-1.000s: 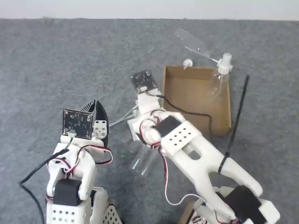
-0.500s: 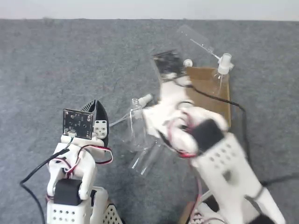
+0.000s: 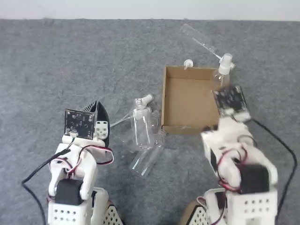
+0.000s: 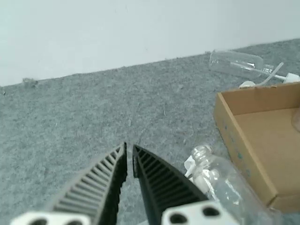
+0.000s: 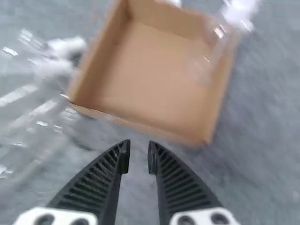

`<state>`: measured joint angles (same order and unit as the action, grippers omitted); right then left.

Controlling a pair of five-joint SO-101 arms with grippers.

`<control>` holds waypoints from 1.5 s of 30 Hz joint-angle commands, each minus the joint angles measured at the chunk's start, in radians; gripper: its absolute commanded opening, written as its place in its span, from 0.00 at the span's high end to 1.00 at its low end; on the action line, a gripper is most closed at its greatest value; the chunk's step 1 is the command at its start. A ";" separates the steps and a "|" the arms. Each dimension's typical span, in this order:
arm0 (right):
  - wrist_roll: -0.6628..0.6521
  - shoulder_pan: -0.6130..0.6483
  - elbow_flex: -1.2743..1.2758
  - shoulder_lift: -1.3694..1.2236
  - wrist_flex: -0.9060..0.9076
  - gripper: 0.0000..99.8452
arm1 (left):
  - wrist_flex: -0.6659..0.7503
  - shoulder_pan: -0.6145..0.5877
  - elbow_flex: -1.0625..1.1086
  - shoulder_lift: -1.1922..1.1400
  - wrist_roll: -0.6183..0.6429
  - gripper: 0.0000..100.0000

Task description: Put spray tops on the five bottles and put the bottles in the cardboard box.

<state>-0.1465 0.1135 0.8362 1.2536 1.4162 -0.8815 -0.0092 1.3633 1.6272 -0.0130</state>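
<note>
Grey felt surface (image 3: 70,56), white wall (image 4: 117,33) behind. Box (image 5: 150,79) just ahead of right hand (image 5: 138,154), narrow; left hand (image 4: 130,157) closed.

The right arm (image 3: 234,157) lay stretched across the table a second ago, with its wrist over the bottles left of the box (image 3: 165,101). Half a second ago it had swung up over the box's left wall, and it has now drawn back to its own side, its wrist above the box's near right corner and the right gripper (image 5: 139,152) hanging just short of the near wall. With the arm gone, most of the box floor has come into sight, as have the bottle (image 3: 140,129) beside the left wall, the spray top (image 3: 146,99) at its neck and the second bottle (image 3: 149,159) lying below it.
</note>
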 commanded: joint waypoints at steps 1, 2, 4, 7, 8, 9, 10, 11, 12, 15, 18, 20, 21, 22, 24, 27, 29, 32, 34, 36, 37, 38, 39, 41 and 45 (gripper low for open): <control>-0.051 -0.116 0.123 0.157 -0.002 0.99 | 0.043 -0.002 -0.005 0.011 -0.002 0.99; -0.064 -0.134 0.166 0.196 -0.002 0.99 | 0.043 -0.002 -0.005 0.009 -0.002 0.99; -0.086 -0.162 0.253 0.268 -0.018 0.99 | 0.043 -0.006 -0.008 0.009 -0.002 0.99; -0.097 -0.220 0.348 0.364 -0.065 0.99 | 0.043 -0.002 -0.012 0.015 -0.002 0.99; -0.097 -0.236 0.377 0.389 -0.079 0.99 | 0.043 -0.005 -0.012 0.015 -0.002 0.99; -0.101 -0.249 0.413 0.420 -0.088 0.99 | 0.041 -0.008 -0.008 0.015 -0.002 0.99; -0.101 -0.260 0.450 0.447 -0.096 0.99 | 0.038 -0.009 -0.004 0.015 -0.003 0.99; -0.101 -0.265 0.488 0.472 -0.102 0.99 | 0.032 -0.018 0.002 0.015 -0.005 0.99; -0.101 -0.265 0.526 0.498 -0.102 0.99 | 0.029 -0.028 0.012 0.015 -0.005 0.99; -0.103 -0.283 0.563 0.568 -0.093 0.99 | 0.023 -0.061 0.035 0.017 -0.005 0.99; -0.103 -0.303 0.575 0.561 -0.099 0.99 | 0.026 -0.118 0.073 0.017 -0.009 0.98; -0.103 -0.302 0.608 0.561 -0.096 0.99 | 0.032 -0.163 0.099 0.017 -0.009 0.98; -0.103 -0.302 0.632 0.562 -0.097 0.99 | 0.040 -0.181 0.111 0.017 -0.009 0.98; -0.103 -0.302 0.657 0.562 -0.101 0.99 | 0.046 -0.199 0.125 0.017 -0.009 0.98; -0.103 -0.303 0.697 0.562 -0.101 0.99 | 0.071 -0.232 0.163 0.017 -0.009 0.98; -0.103 -0.302 0.741 0.562 -0.102 0.99 | 0.132 -0.255 0.255 0.017 -0.009 0.98; -0.103 -0.302 0.766 0.562 -0.102 0.99 | 0.190 -0.253 0.331 0.017 -0.005 0.98; -0.103 -0.302 0.801 0.562 -0.137 0.99 | 0.173 -0.255 0.329 0.017 -0.009 0.98; -0.103 -0.302 0.847 0.562 -0.193 0.99 | 0.155 -0.253 0.331 0.015 -0.006 0.98; -0.103 -0.303 0.847 0.562 -0.219 0.99 | 0.114 -0.253 0.331 0.015 -0.006 0.98; -0.103 -0.308 0.847 0.562 -0.217 0.99 | 0.084 -0.253 0.331 0.015 -0.005 0.98; -0.103 -0.308 0.847 0.562 -0.213 0.99 | 0.054 -0.253 0.331 0.015 -0.005 0.98; -0.103 -0.305 0.847 0.562 -0.206 0.99 | 0.023 -0.253 0.331 0.015 -0.008 0.98; -0.103 -0.305 0.847 0.562 -0.179 0.99 | -0.035 -0.253 0.331 0.015 -0.009 0.98; -0.098 -0.308 0.847 0.562 -0.104 0.99 | -0.055 -0.253 0.331 0.015 -0.011 0.98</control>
<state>-0.2386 -0.1857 1.6617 1.7998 1.2766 -0.9306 -0.2578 1.6993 1.6256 -0.0146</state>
